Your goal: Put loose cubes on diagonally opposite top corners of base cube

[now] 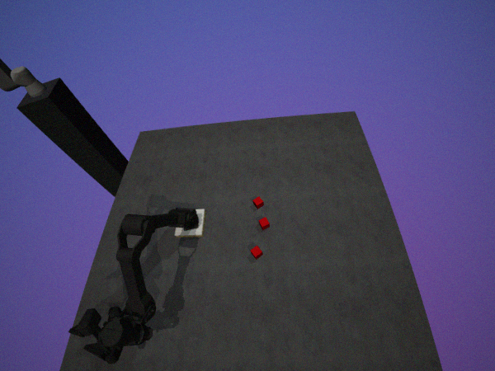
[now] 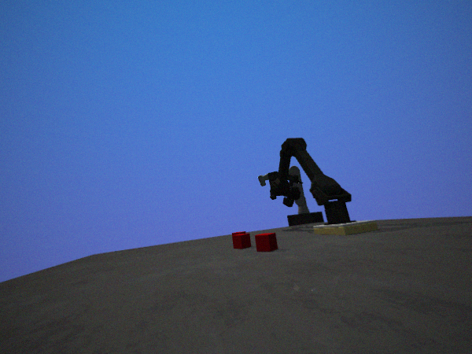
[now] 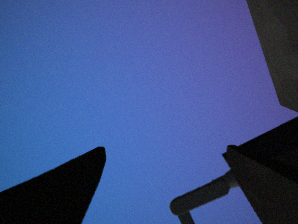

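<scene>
"On the table (image 1: 322, 173) (image 2: 197, 299) (image 3: 280, 45), where do the cubes stand?"

"Three red cubes (image 1: 264, 223) (image 2: 267, 242) stand apart in a loose, bent row, well away from the gripper (image 1: 78, 339) (image 2: 280, 198) (image 3: 164, 152). None is stacked. The exterior view largely hides one behind another."

"And the claw?"

"Open wide, with nothing between its fingers. It hangs above the table, off to the side of the arm's base plate (image 1: 200, 214) (image 2: 370, 226)."

"What could spoil things first?"

"Choosing the wrong cube, I'd say. They look alike, and I can't tell which is the fixed base. Grabbing that one could shift it or strain the grip."

"Would the wrist view help?"

"Not from this pose. It shows backdrop, a table edge and part of the grey arm (image 1: 30, 84) (image 2: 301, 198) (image 3: 200, 197), but no cube. Descending on a poor position estimate could make a finger clip one."

"Suppose the pick goes well?"

"The cubes look turned differently, so a badly aligned grasp could twist one and leave it crooked. Set a centre beyond the base's edge and the cube may tip. Crowd the second cap, and an open finger could nudge the first; withdrawing sideways risks the same."
</scene>
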Controlling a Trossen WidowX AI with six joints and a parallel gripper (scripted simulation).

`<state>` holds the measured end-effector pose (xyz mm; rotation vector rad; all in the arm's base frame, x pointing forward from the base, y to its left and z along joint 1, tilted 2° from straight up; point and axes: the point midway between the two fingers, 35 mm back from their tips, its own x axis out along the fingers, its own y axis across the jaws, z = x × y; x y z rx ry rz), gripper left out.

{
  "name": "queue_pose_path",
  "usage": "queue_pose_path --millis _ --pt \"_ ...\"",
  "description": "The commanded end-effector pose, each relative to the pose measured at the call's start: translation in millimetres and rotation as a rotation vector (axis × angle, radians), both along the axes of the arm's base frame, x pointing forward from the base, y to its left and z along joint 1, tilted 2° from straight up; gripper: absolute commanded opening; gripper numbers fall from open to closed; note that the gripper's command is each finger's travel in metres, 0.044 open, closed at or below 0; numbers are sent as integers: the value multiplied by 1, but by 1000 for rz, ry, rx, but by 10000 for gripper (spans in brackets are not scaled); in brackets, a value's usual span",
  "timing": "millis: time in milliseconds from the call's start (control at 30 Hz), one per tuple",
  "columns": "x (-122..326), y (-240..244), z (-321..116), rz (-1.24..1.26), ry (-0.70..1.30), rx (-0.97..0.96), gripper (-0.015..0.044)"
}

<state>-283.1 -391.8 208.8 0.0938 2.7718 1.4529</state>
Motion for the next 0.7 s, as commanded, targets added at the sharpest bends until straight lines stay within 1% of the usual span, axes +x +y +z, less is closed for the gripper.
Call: queue_pose_path --millis 0,67,133,267,400,600,667 --pt "1 -2 0 7 -2 14 374" --pt "13 -14 0 66 -13 124 321" --pt "32 -32 -1 155 -22 289 269" --pt "74 -63 -4 334 -8 619 265" --pt "120 -88 -10 513 47 944 265" --pt "197 -108 -21 773 211 1417 265" --pt "219 -111 -25 841 274 1541 265"
